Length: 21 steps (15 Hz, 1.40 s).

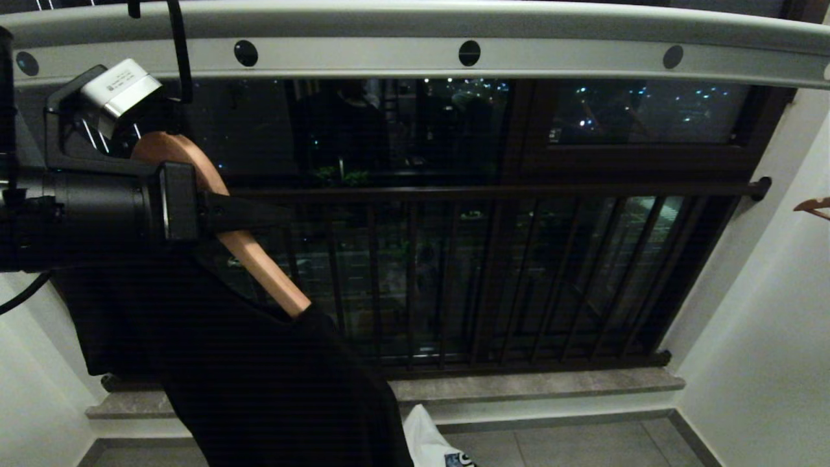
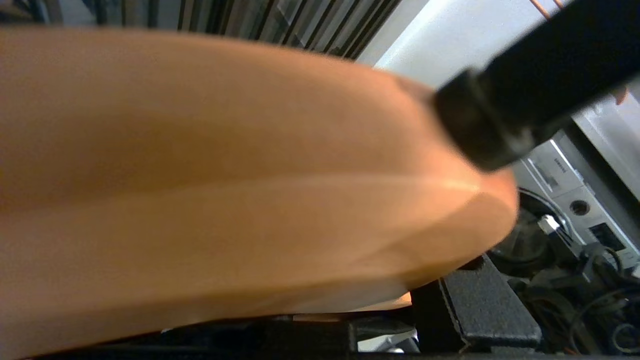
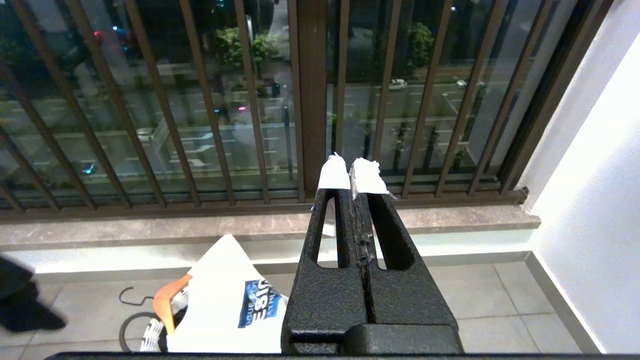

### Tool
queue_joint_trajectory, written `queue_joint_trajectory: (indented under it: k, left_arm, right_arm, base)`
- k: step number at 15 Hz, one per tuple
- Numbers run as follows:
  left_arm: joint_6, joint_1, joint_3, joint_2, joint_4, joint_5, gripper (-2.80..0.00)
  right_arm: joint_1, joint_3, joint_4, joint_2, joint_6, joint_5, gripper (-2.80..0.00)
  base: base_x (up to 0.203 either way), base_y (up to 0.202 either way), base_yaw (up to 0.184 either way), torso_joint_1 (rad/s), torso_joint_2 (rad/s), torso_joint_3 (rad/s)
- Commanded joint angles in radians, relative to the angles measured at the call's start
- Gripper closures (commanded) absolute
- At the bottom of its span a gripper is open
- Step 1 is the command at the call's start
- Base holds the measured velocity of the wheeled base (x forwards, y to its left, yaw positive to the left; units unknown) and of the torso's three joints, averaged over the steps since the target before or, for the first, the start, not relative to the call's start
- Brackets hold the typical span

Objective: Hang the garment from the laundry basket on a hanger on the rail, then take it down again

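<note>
- The left gripper (image 1: pixel 243 214) is raised at the left of the head view, just under the long pale grey metal rail (image 1: pixel 415 55) with its row of round dark holes.
- Its black fingers (image 1: pixel 249 213) are clamped across the upper part of a curved orange-brown wooden hanger (image 1: pixel 259 263), holding it tilted.
- The hanger's thin black hook (image 1: pixel 181 52) rises beside the rail; whether it rests on the rail I cannot tell.
- A black garment (image 1: pixel 259 389) hangs from the hanger's lower shoulder and drapes down towards the floor.
- In the left wrist view the wooden hanger (image 2: pixel 225 175) fills almost the whole picture.
- The right gripper (image 3: pixel 354 172) points at the dark brown window bars (image 3: pixel 310 100), its white-tipped fingers pressed together, nothing between them.
- On the tiled floor lies the small round laundry basket (image 3: pixel 150 335) with a white printed cloth (image 3: pixel 235 300) and a second orange hanger (image 3: pixel 167 300) in it.
</note>
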Motion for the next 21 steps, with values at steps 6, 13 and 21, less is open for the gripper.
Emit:
queue_joint_trajectory:
  k: [6,13,21]
  left_arm:
    - [0.035,-0.046,-0.102,0.146,0.002,0.002,0.00]
    - [0.071,-0.044,-0.115,0.206,0.001,-0.002,0.00]
    - [0.115,-0.022,-0.142,0.272,-0.063,-0.004,0.00]
  right_arm:
    - [0.000,0.000,0.000,0.000,0.000,0.000,0.00]
    - [0.000,0.000,0.000,0.000,0.000,0.000,0.00]
    - [0.000,0.000,0.000,0.000,0.000,0.000,0.00]
  base:
    - [0.000,0.000,0.000,0.000,0.00,0.000]
    - [0.000,0.000,0.000,0.000,0.00,0.000]
    - [0.000,0.000,0.000,0.000,0.00,0.000]
